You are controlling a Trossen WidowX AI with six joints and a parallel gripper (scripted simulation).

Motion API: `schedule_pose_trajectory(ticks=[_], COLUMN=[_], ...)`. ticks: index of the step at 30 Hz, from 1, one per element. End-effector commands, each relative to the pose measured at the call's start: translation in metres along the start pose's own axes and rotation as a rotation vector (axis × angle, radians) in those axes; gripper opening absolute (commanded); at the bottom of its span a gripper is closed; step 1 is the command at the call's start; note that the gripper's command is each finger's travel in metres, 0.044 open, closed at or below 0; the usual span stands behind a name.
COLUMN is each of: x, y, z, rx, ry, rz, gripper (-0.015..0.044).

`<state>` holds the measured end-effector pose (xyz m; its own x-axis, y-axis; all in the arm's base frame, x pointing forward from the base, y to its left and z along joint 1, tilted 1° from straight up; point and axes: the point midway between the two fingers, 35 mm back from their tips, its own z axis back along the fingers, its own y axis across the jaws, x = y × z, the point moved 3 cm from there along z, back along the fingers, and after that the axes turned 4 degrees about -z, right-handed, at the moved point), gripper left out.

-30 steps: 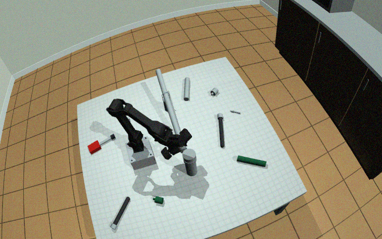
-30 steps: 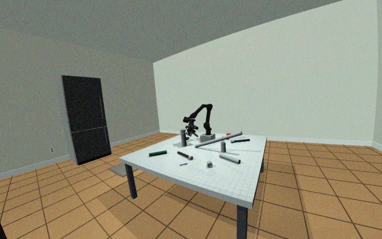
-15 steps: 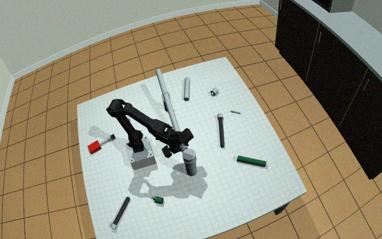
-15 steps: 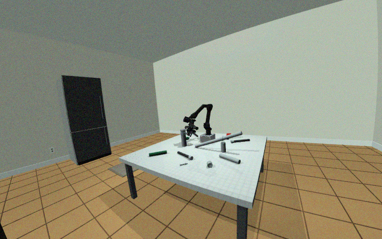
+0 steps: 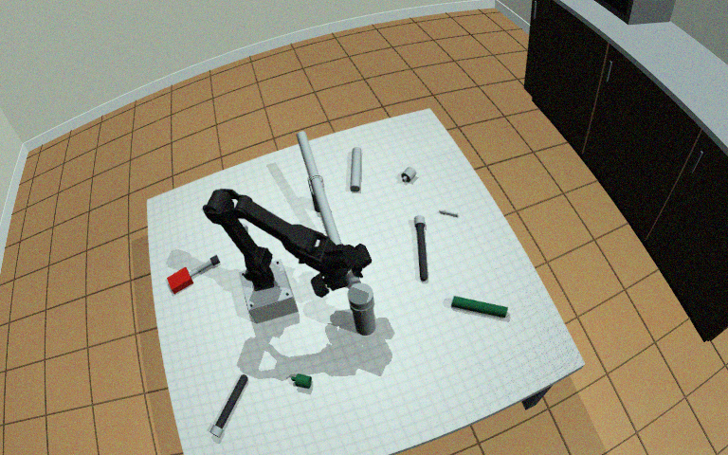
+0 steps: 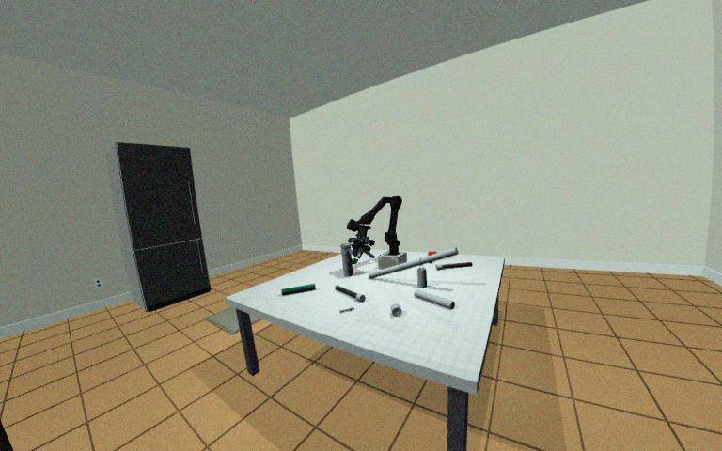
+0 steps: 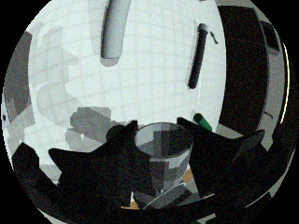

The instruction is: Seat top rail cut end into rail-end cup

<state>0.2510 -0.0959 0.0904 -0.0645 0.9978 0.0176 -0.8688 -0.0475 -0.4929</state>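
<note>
End effector [image 5: 350,280] at top of grey post, white gridded table [image 5: 482,257], tiled floor [image 5: 134,134]

White gridded table [image 5: 482,375] carries the arm's base block [image 5: 271,300], w/ big post [image 5: 362,314] standing just past the gripper [image 5: 343,279]. Red-headed tool [image 5: 185,276] lies behind base; green bar [image 5: 479,306], dark rod [image 5: 421,249] and grey tube [image 5: 354,169] lie well beyond the tool, dark rod w/ pale tip [image 5: 229,405] and small green piece [image 5: 301,380] off to its near side.

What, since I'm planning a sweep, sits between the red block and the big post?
The arm's gray base sits between red block and post, per the top view.
</note>
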Motion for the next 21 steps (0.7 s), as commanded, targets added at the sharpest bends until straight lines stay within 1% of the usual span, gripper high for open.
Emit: schedule_pose_trajectory(ticks=[1,9,21], x=[0.001,0.0015,0.0006], y=[-0.0033,-0.0057,-0.0015], z=[-0.0021,-0.0035,-0.0011], rx=[-0.004,-0.004,-0.002], ry=[0.019,0.033,0.008], rz=[-0.037,-0.062,-0.017], gripper=[0.0,0.0,0.0])
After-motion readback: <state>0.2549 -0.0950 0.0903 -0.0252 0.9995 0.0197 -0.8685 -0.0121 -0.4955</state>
